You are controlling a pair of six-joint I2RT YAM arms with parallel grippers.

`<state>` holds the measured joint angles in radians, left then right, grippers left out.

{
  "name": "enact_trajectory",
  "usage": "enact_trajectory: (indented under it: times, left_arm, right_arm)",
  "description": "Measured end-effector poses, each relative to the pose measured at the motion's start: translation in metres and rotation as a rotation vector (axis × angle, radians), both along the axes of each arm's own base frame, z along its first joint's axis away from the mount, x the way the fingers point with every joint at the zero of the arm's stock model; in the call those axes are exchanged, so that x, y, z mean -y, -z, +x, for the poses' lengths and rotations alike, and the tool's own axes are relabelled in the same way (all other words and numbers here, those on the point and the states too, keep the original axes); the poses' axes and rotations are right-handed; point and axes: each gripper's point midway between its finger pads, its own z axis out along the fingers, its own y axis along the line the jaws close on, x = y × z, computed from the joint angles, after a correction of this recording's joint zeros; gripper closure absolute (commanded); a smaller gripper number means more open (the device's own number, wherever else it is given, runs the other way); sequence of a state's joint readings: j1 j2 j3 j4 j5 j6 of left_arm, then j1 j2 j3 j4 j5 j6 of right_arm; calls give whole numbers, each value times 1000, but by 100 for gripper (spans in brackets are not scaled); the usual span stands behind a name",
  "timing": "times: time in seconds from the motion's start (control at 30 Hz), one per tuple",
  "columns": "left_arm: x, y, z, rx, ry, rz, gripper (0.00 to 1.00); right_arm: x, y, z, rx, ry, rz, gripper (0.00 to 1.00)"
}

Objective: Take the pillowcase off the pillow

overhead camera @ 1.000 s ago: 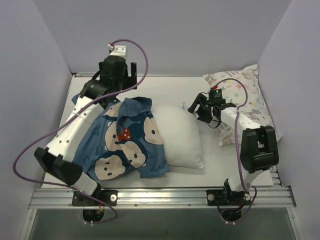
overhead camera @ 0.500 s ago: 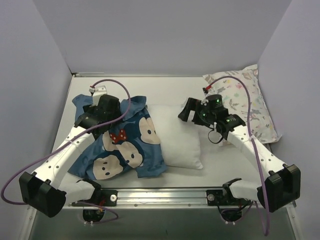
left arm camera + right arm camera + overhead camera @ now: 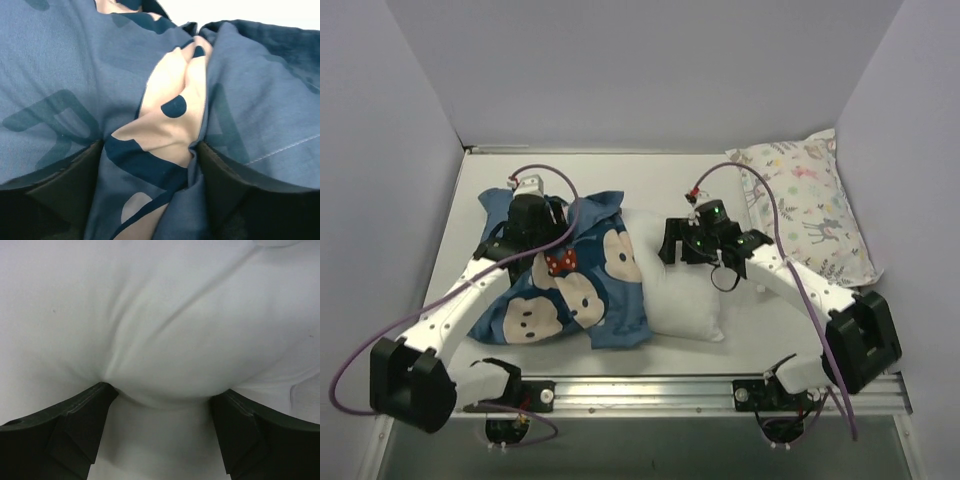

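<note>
The dark blue pillowcase (image 3: 575,285) with mouse faces and a red dotted bow lies bunched at centre left and covers the left end of the white pillow (image 3: 685,290). My left gripper (image 3: 535,232) sits at the case's far edge. In the left wrist view it (image 3: 150,150) is closing on a fold of the pillowcase (image 3: 165,120), and both fingers (image 3: 65,190) touch the cloth. My right gripper (image 3: 678,250) is on the pillow's far right part. In the right wrist view it (image 3: 162,395) is open around a bulge of the pillow (image 3: 165,330).
A smaller white pillow with pastel animal print (image 3: 805,205) leans at the back right, just right of my right arm. Grey walls close in the white table (image 3: 620,170) at the left, back and right. A metal rail (image 3: 640,390) runs along the near edge.
My left gripper came down from the far side onto the pillowcase and bunched its far edge. My right gripper moved left from beside the printed pillow onto the white pillow.
</note>
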<state>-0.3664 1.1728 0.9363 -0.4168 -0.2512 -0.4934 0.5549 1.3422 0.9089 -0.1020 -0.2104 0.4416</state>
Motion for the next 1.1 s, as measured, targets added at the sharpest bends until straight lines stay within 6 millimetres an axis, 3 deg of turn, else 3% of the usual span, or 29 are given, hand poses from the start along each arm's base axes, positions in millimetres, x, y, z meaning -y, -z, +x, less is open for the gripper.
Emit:
enact_trajectory:
  times: [0.03, 0.1, 0.13, 0.27, 0.4, 0.6, 0.63, 0.7, 0.77, 1.0, 1.03, 1.07, 1.1]
  left_arm:
    - [4, 4, 6, 0, 12, -9, 43]
    - [11, 9, 15, 7, 25, -25, 59]
    - [15, 11, 20, 11, 33, -33, 76]
    - [21, 2, 34, 20, 45, -39, 100]
    - [7, -13, 42, -13, 7, -33, 100]
    - [-14, -26, 45, -70, -26, -109, 100]
    - [-21, -29, 46, -71, -45, -109, 100]
    - [-54, -32, 52, -69, -141, -71, 100]
    - [-74, -26, 53, -96, -196, -63, 100]
    - [-73, -6, 56, -161, -174, -45, 100]
    - [-74, -5, 57, -163, -171, -41, 100]
    - [-74, -6, 58, -162, -168, -39, 100]
    - [-73, -6, 58, -161, -163, -37, 100]
  right_arm:
    - [-3, 4, 4, -5, -4, -15, 44]
    - [-13, 9, 16, -14, -6, -36, 100]
    - [-16, 11, 21, -16, -2, -43, 100]
    - [-13, 12, 33, -9, 55, -82, 100]
    - [6, -6, 38, 14, 126, -76, 100]
    - [33, -61, 47, 72, 182, 106, 100]
    - [42, -64, 48, 71, 204, 106, 100]
    - [71, -60, 50, 47, 276, 73, 100]
    - [84, -55, 49, 21, 312, 59, 100]
    - [83, -60, 42, -11, 295, 55, 100]
    - [83, -62, 41, -10, 290, 54, 95]
    - [82, -63, 41, -9, 285, 54, 65]
    - [82, -64, 41, -6, 277, 50, 47]
